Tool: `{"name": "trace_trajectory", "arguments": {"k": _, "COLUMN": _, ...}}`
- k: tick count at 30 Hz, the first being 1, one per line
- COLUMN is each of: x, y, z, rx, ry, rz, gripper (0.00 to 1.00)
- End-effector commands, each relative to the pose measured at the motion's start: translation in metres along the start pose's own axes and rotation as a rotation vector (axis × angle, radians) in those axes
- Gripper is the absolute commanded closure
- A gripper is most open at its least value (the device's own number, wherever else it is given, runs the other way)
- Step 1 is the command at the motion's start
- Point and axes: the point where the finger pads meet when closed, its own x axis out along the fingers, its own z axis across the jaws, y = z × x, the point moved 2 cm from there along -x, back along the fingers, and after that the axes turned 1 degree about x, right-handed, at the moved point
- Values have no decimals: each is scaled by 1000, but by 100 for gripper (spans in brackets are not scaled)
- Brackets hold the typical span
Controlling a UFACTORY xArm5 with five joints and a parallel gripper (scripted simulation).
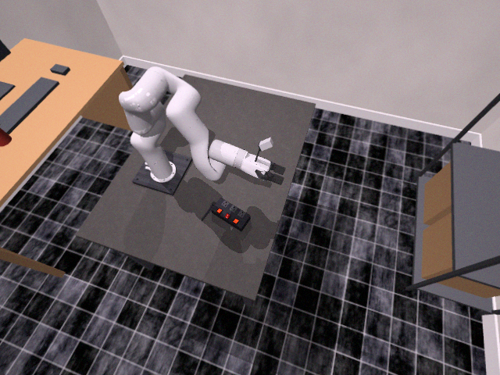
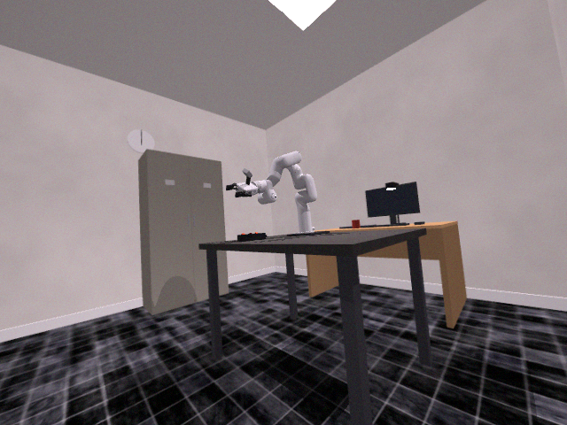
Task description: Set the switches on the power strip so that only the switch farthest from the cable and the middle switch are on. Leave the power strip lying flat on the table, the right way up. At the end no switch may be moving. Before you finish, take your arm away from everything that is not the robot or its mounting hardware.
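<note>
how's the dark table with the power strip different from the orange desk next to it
The dark table is grey-black with thin separate legs; the orange desk is wood-coloured and stands on broad slab sides. The dark table carries the arm's base plate and the power strip; the orange desk holds a monitor, a keyboard and a red cup. Both have flat rectangular tops at about the same height.

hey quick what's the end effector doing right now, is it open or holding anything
End effector: open wide, holding nothing, up in the air well above the power strip.
</note>
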Motion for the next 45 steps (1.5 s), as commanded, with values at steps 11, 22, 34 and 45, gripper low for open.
{"name": "trace_trajectory", "arguments": {"k": 11, "x": 0, "y": 1, "z": 1, "rx": 0, "ry": -2, "rz": 3, "gripper": 0}}
{"name": "trace_trajectory", "arguments": {"k": 22, "x": -16, "y": -41, "z": 2, "rx": -10, "ry": 44, "rz": -138, "gripper": 0}}
{"name": "trace_trajectory", "arguments": {"k": 34, "x": -59, "y": -116, "z": -5, "rx": -11, "ry": 138, "rz": -384, "gripper": 0}}
{"name": "trace_trajectory", "arguments": {"k": 45, "x": -137, "y": -204, "z": -30, "rx": 16, "ry": 273, "rz": -676, "gripper": 0}}
